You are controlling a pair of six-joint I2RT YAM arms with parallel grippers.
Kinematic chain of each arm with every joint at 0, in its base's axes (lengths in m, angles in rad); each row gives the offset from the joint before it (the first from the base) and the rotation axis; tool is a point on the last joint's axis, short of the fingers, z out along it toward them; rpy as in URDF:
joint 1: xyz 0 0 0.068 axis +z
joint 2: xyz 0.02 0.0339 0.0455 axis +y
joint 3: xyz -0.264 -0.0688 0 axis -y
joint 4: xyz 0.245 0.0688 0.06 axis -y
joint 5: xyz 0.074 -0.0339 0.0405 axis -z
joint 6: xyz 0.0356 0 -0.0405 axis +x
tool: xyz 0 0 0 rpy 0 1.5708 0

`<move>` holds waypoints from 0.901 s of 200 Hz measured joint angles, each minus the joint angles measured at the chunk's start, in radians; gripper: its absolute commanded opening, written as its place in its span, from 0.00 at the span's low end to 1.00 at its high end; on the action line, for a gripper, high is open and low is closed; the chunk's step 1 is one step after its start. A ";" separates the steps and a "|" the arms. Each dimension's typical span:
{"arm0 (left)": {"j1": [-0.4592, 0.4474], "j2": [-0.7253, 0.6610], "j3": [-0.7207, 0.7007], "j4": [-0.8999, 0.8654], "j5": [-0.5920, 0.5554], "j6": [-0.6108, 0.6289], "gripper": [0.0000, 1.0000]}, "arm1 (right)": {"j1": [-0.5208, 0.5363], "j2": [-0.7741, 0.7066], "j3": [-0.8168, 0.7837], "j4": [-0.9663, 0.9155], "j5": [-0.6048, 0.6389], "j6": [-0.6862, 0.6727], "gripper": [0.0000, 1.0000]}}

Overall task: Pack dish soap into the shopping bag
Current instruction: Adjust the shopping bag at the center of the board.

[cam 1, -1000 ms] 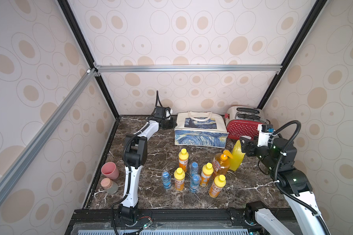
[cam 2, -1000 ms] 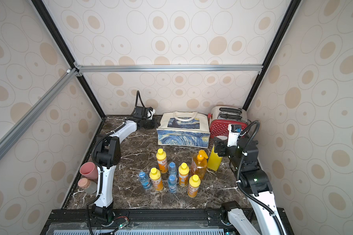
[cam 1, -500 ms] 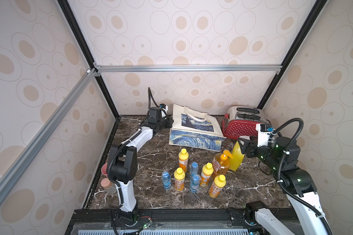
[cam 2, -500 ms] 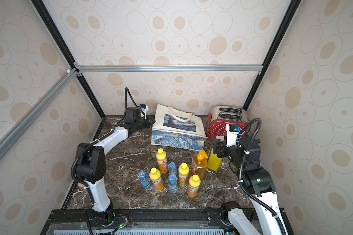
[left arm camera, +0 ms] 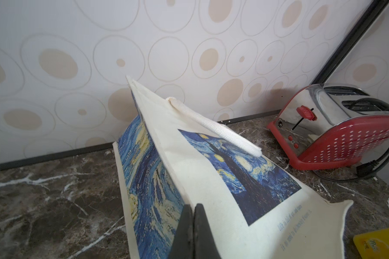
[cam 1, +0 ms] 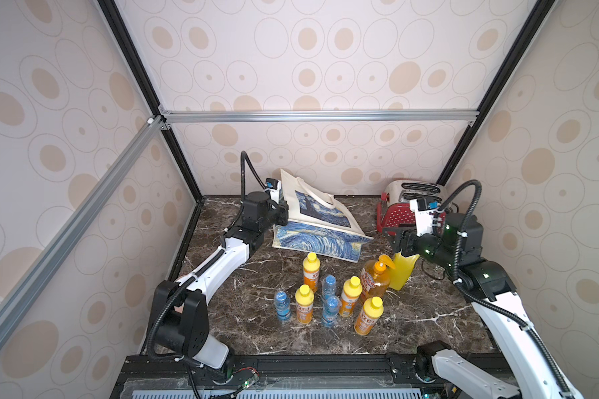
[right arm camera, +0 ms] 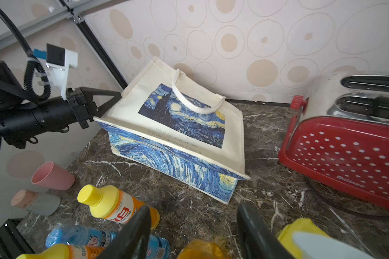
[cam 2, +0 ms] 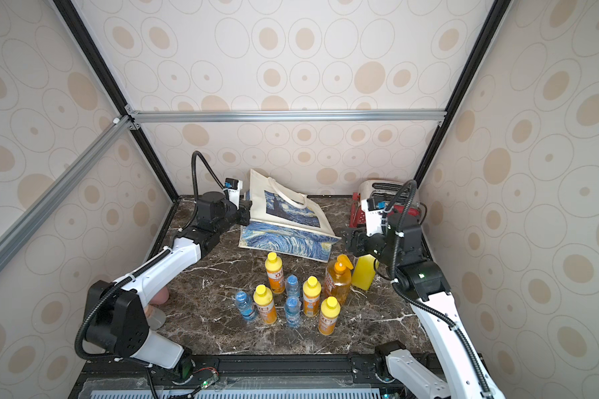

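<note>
Plainly, the left gripper (left arm camera: 193,207) was pressed together on the side edge of the shopping bag (left arm camera: 211,179). Its fingers pinched only canvas. That pinch held one end of the bag off the table (cam 1: 256,331), so the bag sat tilted, high at the gripper and sloping down towards the toaster (cam 1: 400,207).

From the left gripper (cam 1: 281,216) outward, the shopping bag (cam 1: 320,221) ran crosswise along the back of the table. Its printed panel faced up and its blue swirled base faced the bottles. A rope handle (right arm camera: 195,98) lay slack on the panel. The top rim pointed at the back wall and the mouth looked flattened, with no opening to be seen. As I judged it, nothing could go in until the bag was stood up and spread.

The right gripper (right arm camera: 192,208) was spread and held nothing. It hung just above the amber pump bottle (right arm camera: 202,249), with the big yellow bottle (right arm camera: 301,231) beside one finger. Whether it touched either bottle I could not tell.

This arm was far nearer the soap, and the bag lay ahead of it, well apart. In both top views the small orange bottles (cam 1: 350,297) (cam 2: 312,293) stood upright among blue-capped water bottles (cam 1: 329,285) in front of the bag.
</note>
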 measured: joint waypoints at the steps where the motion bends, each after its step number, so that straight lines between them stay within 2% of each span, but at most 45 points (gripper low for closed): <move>1: -0.004 -0.003 -0.001 0.002 -0.003 0.005 0.00 | 0.010 0.009 0.006 0.000 0.001 -0.003 0.65; 23: -0.048 -0.040 -0.018 0.039 -0.052 0.061 0.00 | 0.149 0.161 0.149 -0.008 0.050 -0.053 0.67; 42: -0.061 -0.053 -0.033 0.061 -0.072 0.091 0.00 | 0.203 0.316 0.303 -0.024 0.065 -0.098 0.68; 87: -0.061 -0.055 -0.065 0.073 -0.090 0.119 0.00 | 0.213 0.689 0.633 -0.051 0.085 -0.167 0.72; 135: -0.063 -0.055 -0.065 0.082 -0.093 0.130 0.00 | 0.212 1.020 0.950 -0.143 0.124 -0.215 0.89; 158: -0.063 -0.055 -0.066 0.084 -0.094 0.135 0.00 | 0.209 1.156 1.130 -0.193 0.142 -0.229 0.89; 180: -0.063 -0.055 -0.066 0.086 -0.094 0.140 0.00 | 0.203 1.217 1.199 -0.223 0.144 -0.232 0.86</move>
